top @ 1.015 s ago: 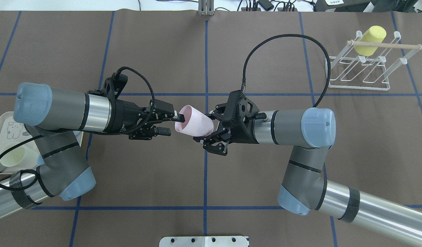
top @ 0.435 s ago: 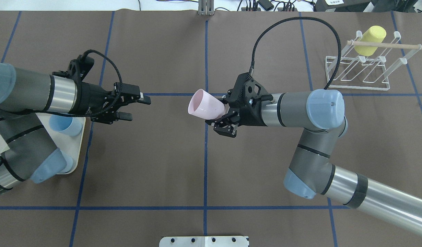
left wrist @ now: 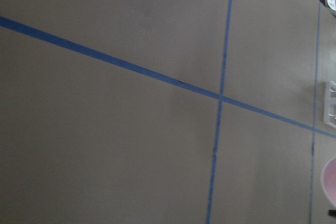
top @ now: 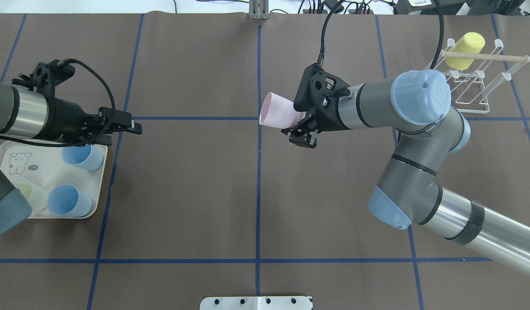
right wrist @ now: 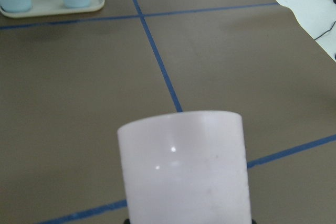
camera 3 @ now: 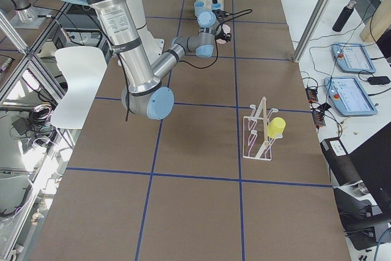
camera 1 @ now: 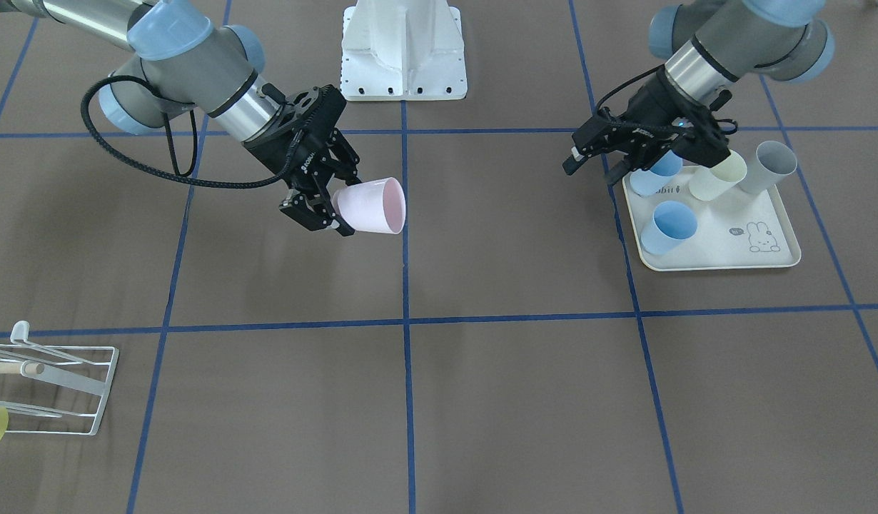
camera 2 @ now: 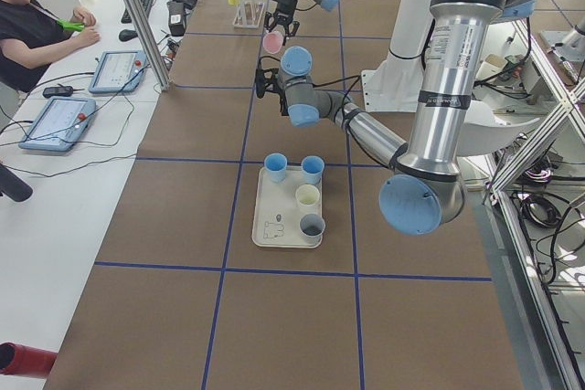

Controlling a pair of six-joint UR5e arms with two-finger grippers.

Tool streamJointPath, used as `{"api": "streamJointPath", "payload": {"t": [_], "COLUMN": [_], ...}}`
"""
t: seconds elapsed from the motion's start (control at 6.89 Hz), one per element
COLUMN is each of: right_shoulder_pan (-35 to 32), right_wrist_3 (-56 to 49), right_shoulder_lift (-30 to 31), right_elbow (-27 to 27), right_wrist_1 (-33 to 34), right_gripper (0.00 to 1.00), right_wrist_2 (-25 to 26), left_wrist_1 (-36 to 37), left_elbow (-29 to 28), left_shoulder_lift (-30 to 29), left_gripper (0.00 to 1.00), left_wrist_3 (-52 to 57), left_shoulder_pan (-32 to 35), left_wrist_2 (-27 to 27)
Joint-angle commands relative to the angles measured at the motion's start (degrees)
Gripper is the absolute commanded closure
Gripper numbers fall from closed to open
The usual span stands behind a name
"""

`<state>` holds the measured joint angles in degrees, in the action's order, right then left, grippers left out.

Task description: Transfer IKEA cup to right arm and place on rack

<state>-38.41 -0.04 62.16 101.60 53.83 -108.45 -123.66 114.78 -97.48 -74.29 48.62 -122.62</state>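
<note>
The IKEA cup (top: 277, 113) is pale pink and lies on its side in the air, its mouth facing away from the wrist. My right gripper (top: 292, 125), on the right arm (top: 416, 103), is shut on its base end. In the front view the cup (camera 1: 371, 205) hangs just left of the centre line. It fills the lower middle of the right wrist view (right wrist: 184, 166). My left gripper (top: 125, 133) is open and empty at the far left, by the tray's edge. The rack (top: 463, 84) stands at the back right with a yellow cup (top: 465, 51) on a prong.
A cream rabbit-print tray (top: 45, 170) at the left holds two blue cups (top: 82, 157) and others in cream and grey (camera 1: 766, 165). A white mount (camera 1: 403, 50) sits at the robot's base. A person (camera 2: 37, 25) sits at a side bench with tablets.
My left gripper has let go of the cup and drawn back left to the tray. The right arm has carried the cup rightward and farther back, toward the rack.
</note>
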Motion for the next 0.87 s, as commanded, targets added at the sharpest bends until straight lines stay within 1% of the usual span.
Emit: {"api": "streamJointPath", "payload": {"t": [0.0, 0.15, 0.29, 0.44, 0.58, 0.73], "right_shoulder_pan": [-5.0, -7.4, -11.7, -16.1, -20.1, -23.3], "right_wrist_3": [-14.7, -21.6, -30.5, -39.9, -51.0, -61.3], "right_shoulder_lift": [-0.9, -1.1, -1.1, -0.6, -0.9, -1.1], "right_elbow": [3.1, 3.1, 3.2, 3.1, 2.9, 2.4], "right_wrist_1": [14.0, 17.4, 19.5, 21.9, 25.7, 28.1], "right_gripper": [0.60, 0.64, 0.62, 0.62, 0.63, 0.65], "right_wrist_2": [-0.2, -0.1, -0.1, -0.1, 0.3, 1.2], "left_wrist_1": [13.3, 13.4, 13.4, 13.4, 13.2, 13.3], "left_elbow": [5.0, 4.6, 4.3, 4.3, 4.3, 4.3], "left_shoulder_lift": [5.0, 8.9, 11.3, 12.7, 14.0, 15.1], "left_gripper": [0.00, 0.00, 0.00, 0.00, 0.00, 0.00], "left_wrist_3": [20.5, 30.9, 39.0, 41.0, 43.5, 47.5], "left_shoulder_pan": [7.6, 12.2, 16.8, 18.4, 19.4, 21.4], "left_wrist_2": [0.4, 0.4, 0.1, 0.0, -0.2, -0.4]}}
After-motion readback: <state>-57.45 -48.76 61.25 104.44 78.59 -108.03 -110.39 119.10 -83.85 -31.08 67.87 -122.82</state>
